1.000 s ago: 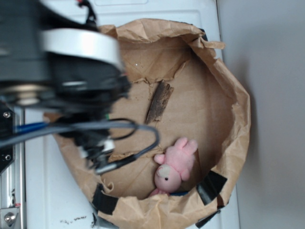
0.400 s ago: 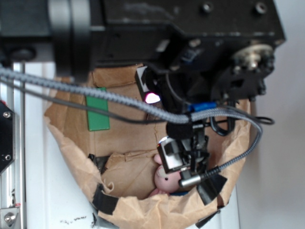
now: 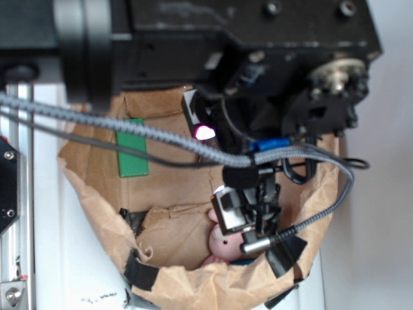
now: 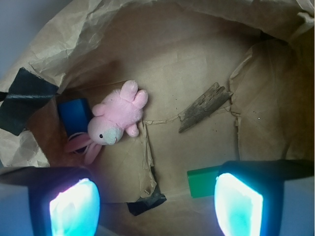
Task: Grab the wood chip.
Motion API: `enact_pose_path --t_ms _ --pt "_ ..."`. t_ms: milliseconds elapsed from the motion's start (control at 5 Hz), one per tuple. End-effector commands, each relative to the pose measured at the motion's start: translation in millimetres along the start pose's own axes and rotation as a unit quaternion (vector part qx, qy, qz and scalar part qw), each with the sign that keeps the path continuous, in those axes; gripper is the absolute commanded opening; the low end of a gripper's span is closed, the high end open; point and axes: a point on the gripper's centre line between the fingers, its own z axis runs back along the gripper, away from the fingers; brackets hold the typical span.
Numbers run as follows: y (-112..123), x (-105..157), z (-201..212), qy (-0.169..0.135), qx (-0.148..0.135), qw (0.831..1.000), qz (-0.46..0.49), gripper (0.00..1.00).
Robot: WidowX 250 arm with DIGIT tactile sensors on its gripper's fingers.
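The wood chip [image 4: 204,106] lay slantwise on the brown paper floor of the crumpled paper basin [image 4: 147,29], between the pink plush bunny [image 4: 118,115] and the green block [image 4: 203,181]. A blue object [image 4: 75,114] sat beside the bunny's head. Above, the pincer [image 4: 156,206] hung wide open, gripping nothing.

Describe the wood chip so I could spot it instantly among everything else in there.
Look inside the crumpled brown paper bag, on its flat floor. Right of the pink plush bunny lies the wood chip, a dark brown, rough sliver with jagged ends. The neighbouring green block is smooth and bright; the bunny is soft and pink.
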Motion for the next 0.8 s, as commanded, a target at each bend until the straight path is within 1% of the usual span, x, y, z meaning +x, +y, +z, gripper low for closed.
enact_pose_path --t_ms 0,200,400,600 --pt "22.0 2.7 -13.7 -0.077 -0.065 0.993 0.065 1.0" --pt "27.1 1.7 -22.1 -0.111 -0.079 0.982 0.13 1.0" --pt "29.3 10.0 -34.8 -0.133 -0.07 0.977 0.15 1.0" --pt "32.1 28.8 -55.9 -0.204 -0.038 0.964 0.165 1.0"
